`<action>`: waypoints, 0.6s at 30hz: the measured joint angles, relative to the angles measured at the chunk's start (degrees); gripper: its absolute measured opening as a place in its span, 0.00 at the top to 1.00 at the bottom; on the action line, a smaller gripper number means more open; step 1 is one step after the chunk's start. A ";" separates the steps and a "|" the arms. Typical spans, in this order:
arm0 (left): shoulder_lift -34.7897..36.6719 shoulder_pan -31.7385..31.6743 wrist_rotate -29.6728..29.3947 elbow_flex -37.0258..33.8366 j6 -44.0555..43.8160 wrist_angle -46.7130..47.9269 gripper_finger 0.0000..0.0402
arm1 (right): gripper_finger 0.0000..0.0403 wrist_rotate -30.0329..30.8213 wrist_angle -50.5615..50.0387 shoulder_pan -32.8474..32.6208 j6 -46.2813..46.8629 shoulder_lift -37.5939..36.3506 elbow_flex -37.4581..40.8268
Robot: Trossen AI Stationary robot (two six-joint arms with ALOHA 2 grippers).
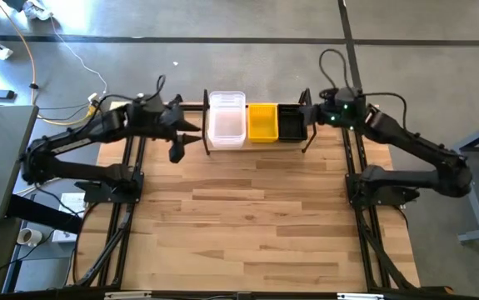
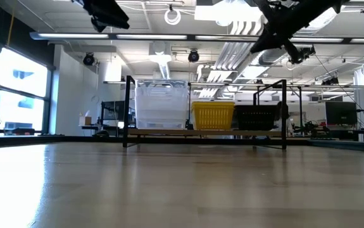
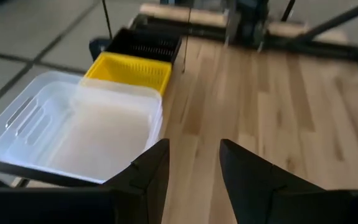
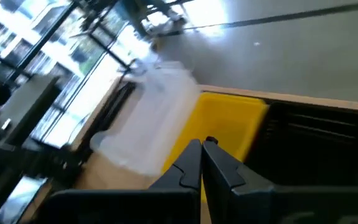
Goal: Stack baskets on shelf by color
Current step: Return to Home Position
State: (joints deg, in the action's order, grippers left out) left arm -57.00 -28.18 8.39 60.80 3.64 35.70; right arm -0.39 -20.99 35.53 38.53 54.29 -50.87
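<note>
The shelf (image 2: 169,132) stands at the table's far edge, its frame (image 1: 206,125) showing from above. On its plank sit, left to right, a tall clear basket stack (image 1: 227,118) (image 2: 161,104), a yellow stack (image 1: 262,122) (image 2: 213,115) and a black stack (image 1: 291,122) (image 2: 256,117). My left gripper (image 3: 194,158) (image 1: 187,135) is open, raised beside the shelf's left end, next to the clear baskets (image 3: 73,134). My right gripper (image 4: 202,152) (image 1: 312,117) is shut and hovers high over the shelf's right end, above the black (image 4: 322,143) baskets.
Bare wooden tabletop (image 1: 247,225) stretches from the shelf toward the near edge. Both arm bases stand at the table's sides, the left one (image 1: 114,179) and the right one (image 1: 381,183). Beyond the far edge is grey floor with cables (image 1: 56,42).
</note>
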 joint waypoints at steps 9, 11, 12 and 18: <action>15.53 3.73 -0.21 -17.68 -4.64 -14.15 0.67 | 1.00 4.41 8.18 -15.02 -5.19 1.16 0.02; 19.47 4.74 -0.24 -21.60 -5.56 -16.10 0.67 | 1.00 4.43 9.22 -17.48 -5.58 1.17 0.02; 21.56 5.21 -0.32 -23.43 -6.05 -16.88 0.67 | 1.00 4.46 9.78 -18.49 -5.58 1.17 0.02; 34.23 7.67 -3.95 -31.92 -9.39 -17.60 0.67 | 1.00 8.99 12.35 -24.07 -5.48 1.19 0.02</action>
State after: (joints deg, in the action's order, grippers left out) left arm -22.76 -20.52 4.43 28.88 -5.75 18.10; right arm 8.59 -8.65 11.45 33.04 55.48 -50.85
